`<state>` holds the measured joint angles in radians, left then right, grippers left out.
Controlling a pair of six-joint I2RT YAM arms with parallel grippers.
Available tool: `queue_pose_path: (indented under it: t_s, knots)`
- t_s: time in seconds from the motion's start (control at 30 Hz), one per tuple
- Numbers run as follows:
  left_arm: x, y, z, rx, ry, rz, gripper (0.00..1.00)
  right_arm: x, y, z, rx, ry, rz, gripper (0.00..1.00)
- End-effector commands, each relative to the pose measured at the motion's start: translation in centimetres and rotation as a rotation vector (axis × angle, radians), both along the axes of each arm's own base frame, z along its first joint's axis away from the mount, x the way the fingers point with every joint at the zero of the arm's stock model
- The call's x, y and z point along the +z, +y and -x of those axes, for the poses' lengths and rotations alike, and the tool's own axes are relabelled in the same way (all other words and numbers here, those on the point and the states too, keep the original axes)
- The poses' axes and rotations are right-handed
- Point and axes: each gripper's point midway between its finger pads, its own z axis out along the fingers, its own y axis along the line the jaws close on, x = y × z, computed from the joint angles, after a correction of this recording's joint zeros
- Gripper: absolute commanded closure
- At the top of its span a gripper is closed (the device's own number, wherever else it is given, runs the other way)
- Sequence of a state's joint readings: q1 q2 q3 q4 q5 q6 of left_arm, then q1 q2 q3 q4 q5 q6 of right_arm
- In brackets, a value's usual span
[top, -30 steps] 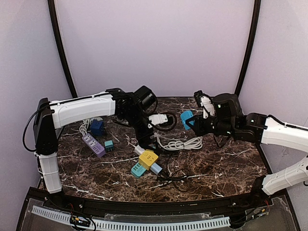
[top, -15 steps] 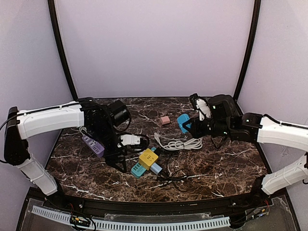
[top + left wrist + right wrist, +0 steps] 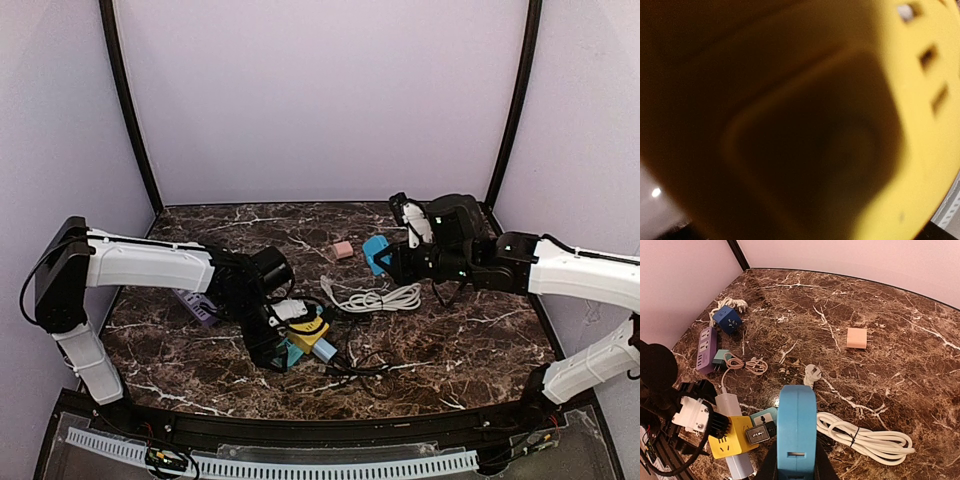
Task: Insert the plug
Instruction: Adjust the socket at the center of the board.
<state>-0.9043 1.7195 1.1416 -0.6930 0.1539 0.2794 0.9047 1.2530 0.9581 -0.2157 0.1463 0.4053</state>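
Our left claw (image 3: 287,316), low and left of centre in the overhead frame, is just beside the yellow socket cube (image 3: 310,332). Our right claw (image 3: 388,260), right of centre, is pinched tight on a blue adapter (image 3: 375,250) over the marble table (image 3: 450,350).

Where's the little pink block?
In the top view, the pink block lies toward the back middle of the table, left of the blue adapter in the right gripper, behind the coiled white cable.

the right gripper (image 3: 796,471) clamps a light blue adapter (image 3: 796,425) above the marble table (image 3: 900,375); a yellow socket cube (image 3: 727,444) lies lower left, a coiled white cable (image 3: 867,437) right, a pink block (image 3: 856,338) beyond.
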Motion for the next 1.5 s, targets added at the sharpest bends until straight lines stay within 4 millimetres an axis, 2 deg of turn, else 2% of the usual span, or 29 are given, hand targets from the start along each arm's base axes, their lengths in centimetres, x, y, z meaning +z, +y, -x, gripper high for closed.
queue_pose_path:
  t_s: [0.0,0.17,0.27,0.33,0.43,0.6,0.73,0.83,0.97,1.03,1.17,1.23,1.47]
  knots:
    - [-0.9,-0.9,-0.5,0.112,-0.03,-0.006,0.01,1.9,0.5,-0.1,-0.013,-0.028,-0.065,1.0]
    - [-1.5,-1.1,-2.5,0.132,-0.093,-0.055,0.04,1.8,0.4,0.1,-0.017,-0.027,-0.073,1.0]
    - [-1.1,-1.3,-3.6,0.133,-0.096,-0.02,0.1,2.0,0.0,0.4,-0.02,-0.031,-0.079,1.0]
    - [-1.0,-0.7,-4.9,0.148,-0.122,-0.011,0.12,2.0,-0.3,0.5,-0.026,-0.035,-0.082,1.0]
    - [-1.2,1.3,-8.0,0.186,-0.201,-0.036,0.12,2.2,-0.4,0.6,-0.024,-0.046,-0.082,1.0]
    - [-1.2,3.4,-10.7,0.186,-0.223,-0.044,0.11,2.2,0.0,0.5,-0.002,-0.055,-0.074,1.0]
    - [-0.6,4.1,-11.0,0.12,-0.241,-0.03,0.06,2.2,0.9,0.5,0.042,-0.062,-0.058,1.0]
    - [-0.1,3.8,-9.6,0.012,-0.218,0.01,0.03,2.4,2.1,0.8,0.114,-0.081,-0.052,1.0]
    - [1.8,2.6,-7.4,-0.125,-0.207,0.131,0.03,2.9,3.6,1.1,0.209,-0.114,-0.044,1.0]
    - [2.3,2.2,-7.2,-0.159,-0.227,0.173,0.05,3.1,4.3,1.3,0.255,-0.125,-0.04,1.0]
    - [1.3,2.2,-9.3,-0.087,-0.257,0.171,0.12,3.3,5.5,1.5,0.31,-0.131,-0.039,1.0]
    - [0.0,2.3,-9.4,-0.076,-0.234,0.156,0.13,3.4,5.8,1.5,0.323,-0.134,-0.037,1.0]
    - [-1.7,2.8,-10.1,-0.067,-0.248,0.134,0.19,3.3,5.9,1.4,0.327,-0.14,-0.036,1.0]
